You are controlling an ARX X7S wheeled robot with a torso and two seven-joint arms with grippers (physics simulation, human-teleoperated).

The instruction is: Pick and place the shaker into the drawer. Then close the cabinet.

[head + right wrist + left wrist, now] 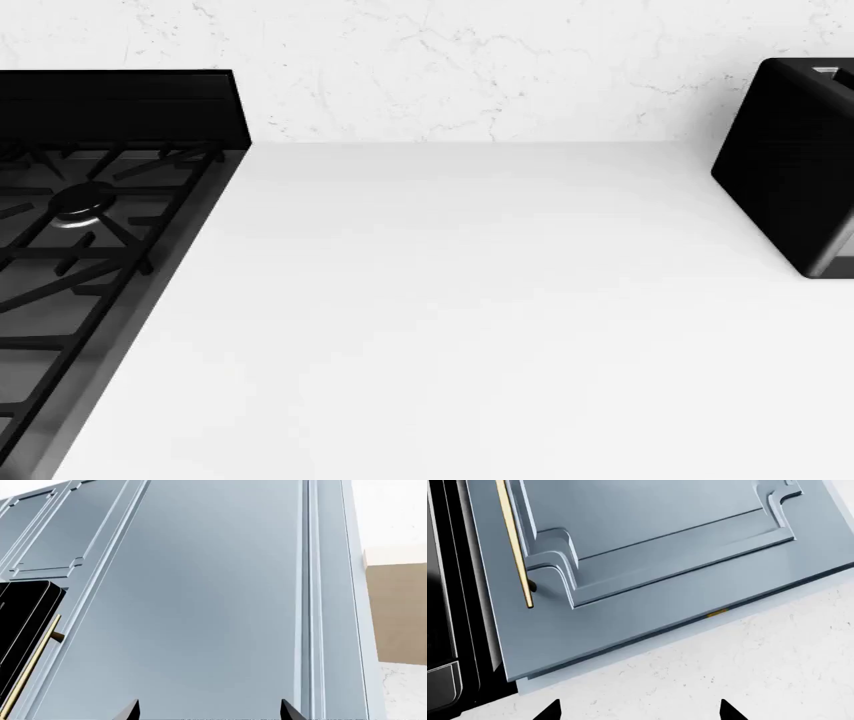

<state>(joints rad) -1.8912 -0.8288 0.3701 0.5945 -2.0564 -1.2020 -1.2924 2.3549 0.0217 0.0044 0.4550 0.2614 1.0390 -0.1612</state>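
Both grippers, left and right, show only 2 dark fingertips spread apart, holding nothing, facing blue-grey panelled cabinet fronts with brass bar handles; the shaker is not visible, and the white worktop carries a black coffee machine at its right edge and a gas hob at its left.

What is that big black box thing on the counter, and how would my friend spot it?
Start at the wide white counter in the head view and look along it to its right edge. The coffee machine stands there: a tall, ribbed black block, unlike the flat black stove grates at the left.
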